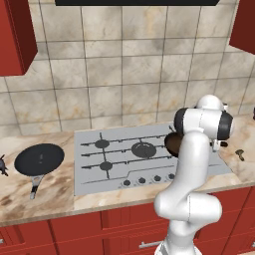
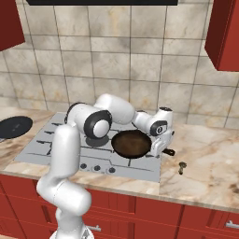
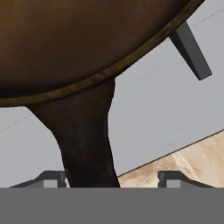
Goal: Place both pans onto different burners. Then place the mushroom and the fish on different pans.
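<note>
The deeper dark brown pan (image 2: 131, 143) rests on the right side of the silver-grey cooktop (image 2: 51, 144), over a burner hidden beneath it. Its dark handle (image 3: 87, 144) runs down between my fingertips (image 3: 54, 178). My gripper (image 2: 161, 150) hangs over that handle, open, with a clear gap on one side of it. The wide black pan (image 1: 39, 159) lies on the counter left of the cooktop, and the fish (image 1: 2, 166) sits beside it at the far left. The mushroom (image 2: 182, 166) is on the counter right of the cooktop. Uncovered burners (image 1: 143, 148) show in the middle and on the left.
A tiled wall stands behind the marble counter (image 2: 210, 163). Red cabinets (image 1: 17, 35) hang at both upper sides, with a dark hood overhead. Small knobs (image 1: 142, 180) line the cooktop's front edge. My own arm hides much of the brown pan in the left base view.
</note>
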You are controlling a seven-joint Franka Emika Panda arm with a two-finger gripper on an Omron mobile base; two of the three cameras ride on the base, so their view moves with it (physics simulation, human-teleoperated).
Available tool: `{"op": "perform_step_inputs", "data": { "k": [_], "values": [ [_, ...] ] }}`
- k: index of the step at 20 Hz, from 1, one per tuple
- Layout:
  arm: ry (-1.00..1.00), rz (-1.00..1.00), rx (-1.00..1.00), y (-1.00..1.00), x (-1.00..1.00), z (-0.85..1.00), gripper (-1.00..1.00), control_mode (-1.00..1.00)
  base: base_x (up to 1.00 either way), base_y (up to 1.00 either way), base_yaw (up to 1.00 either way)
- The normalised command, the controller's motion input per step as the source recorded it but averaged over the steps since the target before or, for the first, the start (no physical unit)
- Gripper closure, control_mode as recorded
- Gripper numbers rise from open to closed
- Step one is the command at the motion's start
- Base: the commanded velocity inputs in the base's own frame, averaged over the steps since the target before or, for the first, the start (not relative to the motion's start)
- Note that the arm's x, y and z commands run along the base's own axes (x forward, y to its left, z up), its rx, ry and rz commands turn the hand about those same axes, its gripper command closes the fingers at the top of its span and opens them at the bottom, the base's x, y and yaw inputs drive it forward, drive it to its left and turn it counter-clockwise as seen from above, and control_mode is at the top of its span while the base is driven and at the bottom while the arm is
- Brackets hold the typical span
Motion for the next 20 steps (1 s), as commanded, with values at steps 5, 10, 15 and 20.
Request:
{"op": "perform_step_inputs", "data": {
  "k": [5,10,15,20],
  "values": [
    [0.0,0.0,0.0,0.0,0.0,0.02,-1.0,-1.0,0.0,0.0,0.0],
    [0.0,0.0,0.0,-0.01,-0.08,0.3,-1.0,-1.0,0.0,0.0,0.0],
    [0.0,-0.05,0.02,-0.06,-0.21,0.51,-1.0,-1.0,0.0,0.0,0.0],
    [0.0,-0.14,0.04,-0.14,-0.34,0.41,-1.0,-1.0,0.0,0.0,0.0]
  ]
}}
